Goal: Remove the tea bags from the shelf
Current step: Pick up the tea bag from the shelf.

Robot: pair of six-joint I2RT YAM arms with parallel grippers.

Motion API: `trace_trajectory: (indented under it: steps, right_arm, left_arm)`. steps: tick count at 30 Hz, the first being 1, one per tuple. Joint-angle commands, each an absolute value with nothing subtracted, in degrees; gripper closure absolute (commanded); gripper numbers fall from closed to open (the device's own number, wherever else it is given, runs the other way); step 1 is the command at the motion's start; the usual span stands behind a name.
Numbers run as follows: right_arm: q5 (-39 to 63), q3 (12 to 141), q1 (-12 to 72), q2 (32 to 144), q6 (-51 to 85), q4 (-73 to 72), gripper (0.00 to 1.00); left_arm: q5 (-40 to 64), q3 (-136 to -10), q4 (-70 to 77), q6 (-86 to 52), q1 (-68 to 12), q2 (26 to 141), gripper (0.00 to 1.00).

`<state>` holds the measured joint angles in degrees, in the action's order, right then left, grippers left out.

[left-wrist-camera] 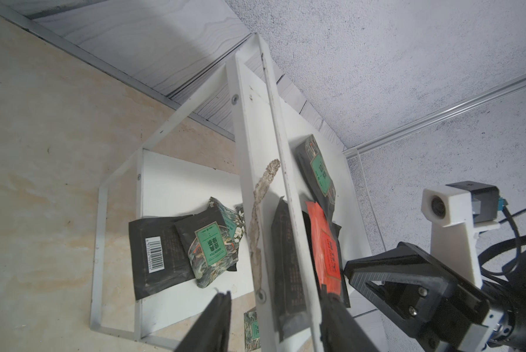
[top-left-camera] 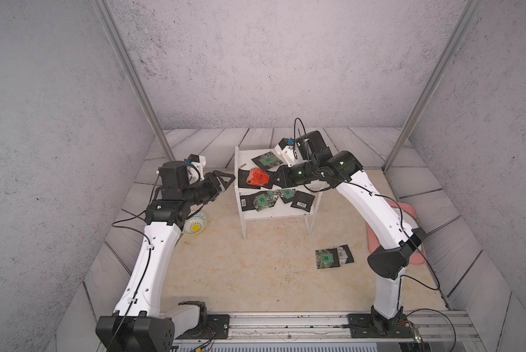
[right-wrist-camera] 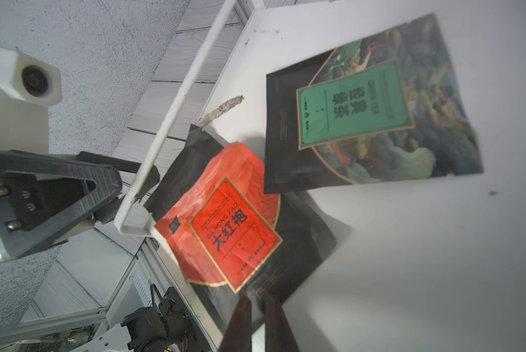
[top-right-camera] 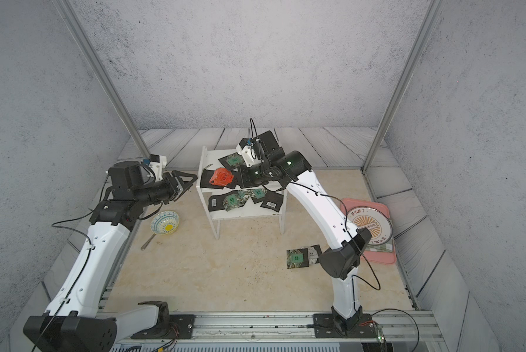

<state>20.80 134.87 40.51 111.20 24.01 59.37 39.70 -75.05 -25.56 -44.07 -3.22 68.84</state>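
Your right gripper [right-wrist-camera: 257,300] is narrow, its tips nearly together at the corner of the black sachet [right-wrist-camera: 301,243] on the top board of the shelf [top-left-camera: 246,157]. You cannot tell whether it is pinched. The red-orange sachet [right-wrist-camera: 225,225] lies on that sachet and would likely slide off if you pull fast. Your left gripper [top-left-camera: 229,179] is half open, just beside the side panel [left-wrist-camera: 255,137], and a nudge could shift the shelf. The table [top-left-camera: 255,274] in front is open.

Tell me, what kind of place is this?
Probably a robot test booth: a left arm and right arm fixed to a metal rail, plain grey walls, and a small white shelf of tea bags.
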Motion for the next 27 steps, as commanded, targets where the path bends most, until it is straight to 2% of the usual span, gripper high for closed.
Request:
trace_trajectory:
  steps: [1, 14, 18, 27]
  right_arm:
    - [21.9, 137.1, 41.0, 113.9, 25.0, 58.9, 0.86]
    - [22.1, 138.9, 41.6, 116.1, 25.0, 59.1, 0.86]
    - [22.0, 139.7, 41.7, 116.6, 24.9, 59.2, 0.86]
    - [22.0, 140.0, 41.7, 116.5, 24.8, 59.2, 0.86]
  left_arm:
    - [40.6, -73.9, -23.7, -44.3, -2.7, 69.3, 0.49]
    - [40.9, -71.9, -21.7, -45.6, -2.4, 70.1, 0.57]
    - [41.0, -71.7, -21.7, -45.5, -2.4, 70.1, 0.63]
    - [39.9, -69.9, -23.4, -45.1, -1.6, 68.8, 0.66]
